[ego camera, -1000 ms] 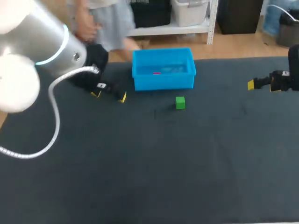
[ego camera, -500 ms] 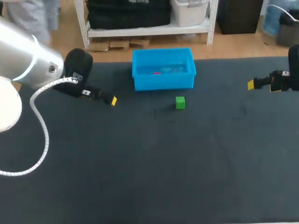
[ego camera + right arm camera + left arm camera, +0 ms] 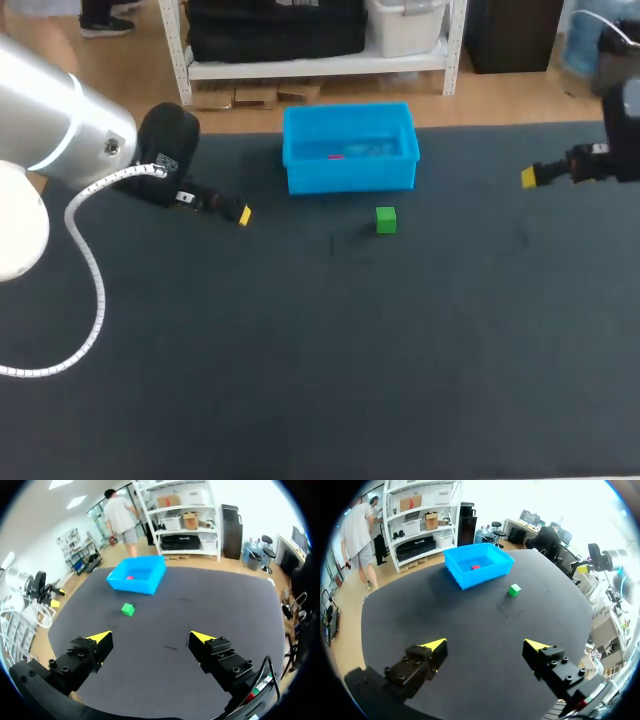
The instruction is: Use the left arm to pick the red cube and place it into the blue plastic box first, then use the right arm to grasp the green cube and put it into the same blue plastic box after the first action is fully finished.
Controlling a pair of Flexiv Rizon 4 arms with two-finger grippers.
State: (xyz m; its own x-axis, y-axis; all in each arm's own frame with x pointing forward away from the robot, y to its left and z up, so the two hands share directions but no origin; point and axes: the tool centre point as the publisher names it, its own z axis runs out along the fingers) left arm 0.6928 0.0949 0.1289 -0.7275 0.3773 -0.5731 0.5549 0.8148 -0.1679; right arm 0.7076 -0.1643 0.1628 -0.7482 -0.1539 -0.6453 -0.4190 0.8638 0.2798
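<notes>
Where the small red cube [image 3: 335, 156] lies on the floor of the open rectangular blue plastic box [image 3: 349, 178], at the far side of the dark table mat [image 3: 320, 350], the small green cube [image 3: 386, 220] sits on the mat near the box's front wall, apart from it. A white label [image 3: 165, 162] on the left arm's wrist is too small to read. The left gripper [image 3: 486, 645] hangs over bare mat, fingers spread wide, holding nothing; the right gripper [image 3: 150, 637] likewise, well apart from the green cube.
</notes>
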